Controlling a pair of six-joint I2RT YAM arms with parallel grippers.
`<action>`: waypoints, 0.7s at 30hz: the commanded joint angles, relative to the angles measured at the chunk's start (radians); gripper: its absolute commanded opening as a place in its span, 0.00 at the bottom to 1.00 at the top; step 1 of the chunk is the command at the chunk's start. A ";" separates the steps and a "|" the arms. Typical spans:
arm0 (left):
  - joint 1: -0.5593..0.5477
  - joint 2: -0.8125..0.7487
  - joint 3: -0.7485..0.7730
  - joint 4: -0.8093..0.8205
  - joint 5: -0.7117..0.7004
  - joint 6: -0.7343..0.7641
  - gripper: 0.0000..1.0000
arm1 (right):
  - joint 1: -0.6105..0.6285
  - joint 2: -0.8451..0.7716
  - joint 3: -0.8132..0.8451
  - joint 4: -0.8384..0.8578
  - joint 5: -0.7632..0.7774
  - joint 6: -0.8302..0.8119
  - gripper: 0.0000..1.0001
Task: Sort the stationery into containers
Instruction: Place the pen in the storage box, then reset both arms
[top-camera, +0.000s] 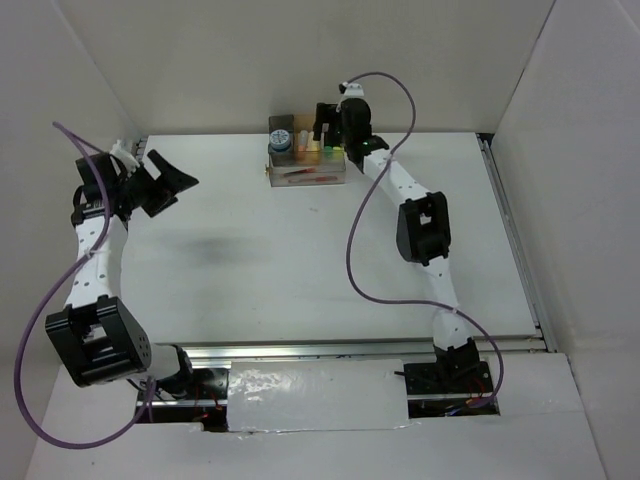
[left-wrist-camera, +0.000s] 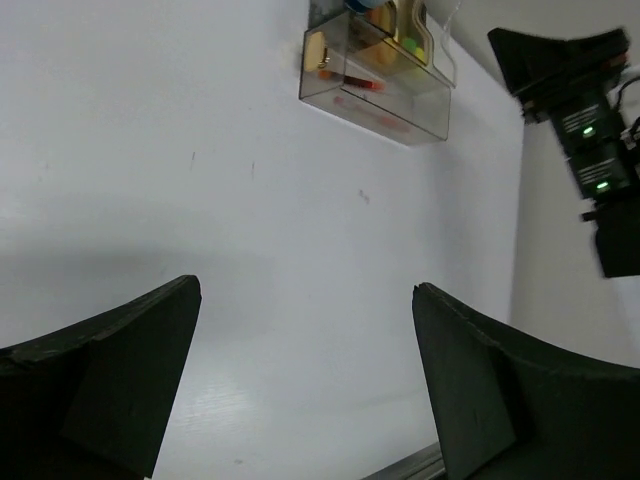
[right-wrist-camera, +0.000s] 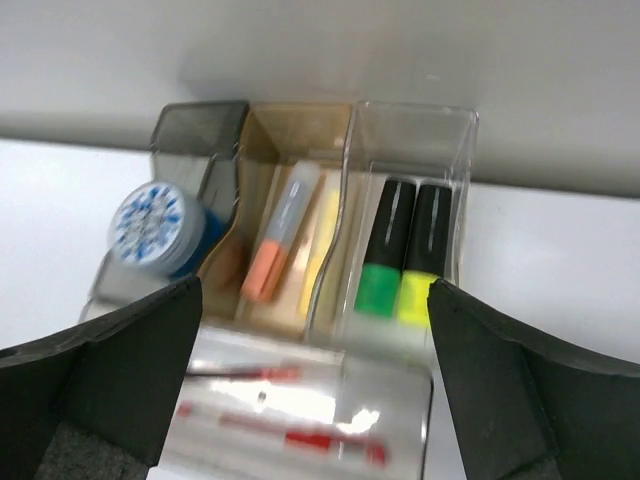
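Note:
The clear organiser (top-camera: 272, 172) stands at the table's far edge against the back wall, and also shows in the left wrist view (left-wrist-camera: 378, 98). In the right wrist view its rear compartments (right-wrist-camera: 415, 112) hold a round blue-grey tin (right-wrist-camera: 150, 228), an orange marker (right-wrist-camera: 278, 250) beside a pale yellow stick (right-wrist-camera: 320, 250), and two black highlighters, one green-ended (right-wrist-camera: 385, 252) and one yellow-ended (right-wrist-camera: 422, 258). Thin red pens (right-wrist-camera: 300, 437) lie in the low front tray. My right gripper (right-wrist-camera: 312, 300) is open and empty, above the organiser (top-camera: 326, 122). My left gripper (left-wrist-camera: 305, 290) is open and empty, at the far left (top-camera: 172, 186).
White walls (top-camera: 200, 60) enclose the table on three sides. Purple cables (top-camera: 352, 240) loop over the table from each arm. A metal rail (top-camera: 330, 350) runs along the near edge. The right arm (left-wrist-camera: 590, 150) shows in the left wrist view.

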 joint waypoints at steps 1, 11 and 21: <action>-0.061 0.009 0.136 -0.139 -0.010 0.284 0.99 | -0.003 -0.436 -0.122 -0.106 -0.074 -0.019 1.00; -0.211 -0.014 0.043 -0.173 -0.436 0.541 0.99 | -0.120 -1.311 -1.170 -0.265 -0.094 -0.127 1.00; -0.334 -0.049 -0.074 -0.063 -0.488 0.556 0.99 | -0.431 -1.643 -1.552 -0.331 -0.145 -0.075 1.00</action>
